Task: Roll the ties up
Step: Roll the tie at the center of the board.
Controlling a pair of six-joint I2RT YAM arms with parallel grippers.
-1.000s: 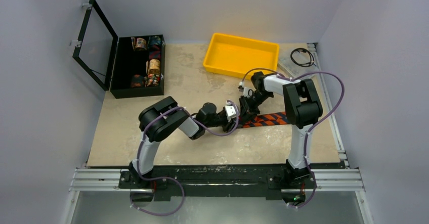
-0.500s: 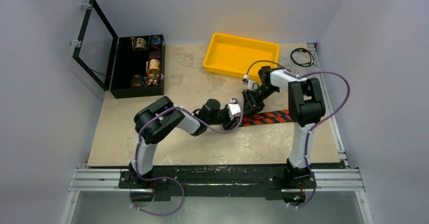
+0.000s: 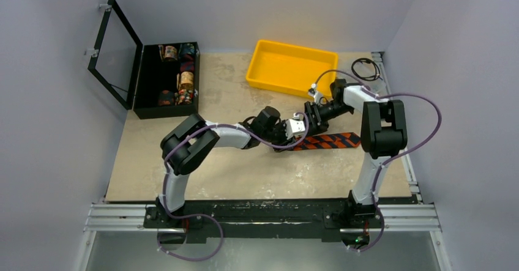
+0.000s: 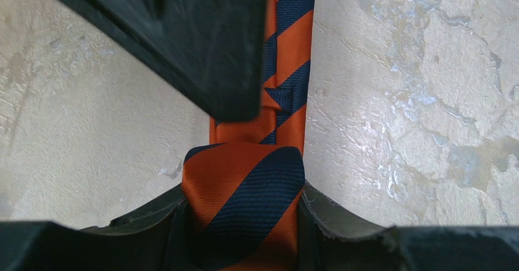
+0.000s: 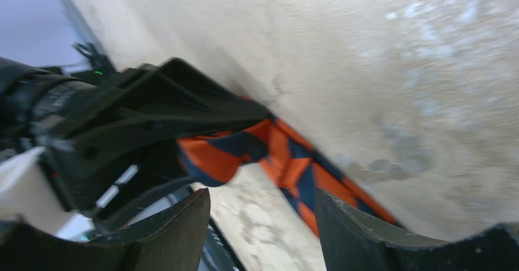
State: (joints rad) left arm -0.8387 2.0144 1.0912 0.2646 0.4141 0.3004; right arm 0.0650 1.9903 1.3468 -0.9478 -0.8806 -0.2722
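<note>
Left gripper (image 4: 245, 222) clamped on rolled end of tie (image 3: 330, 141); the unrolled length lies flat, running right across table (image 3: 245, 173). Right gripper (image 5: 263, 222) just beyond the roll, jaws apart, holding nothing.

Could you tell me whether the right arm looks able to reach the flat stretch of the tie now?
Probably yes: the right gripper hangs open close to the tie, and the left gripper grips only its rolled end.

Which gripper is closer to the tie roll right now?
Left. The left gripper is clamped on the roll, one finger on each side. The right gripper is open and empty, off to the side of the roll and not touching it.
</note>
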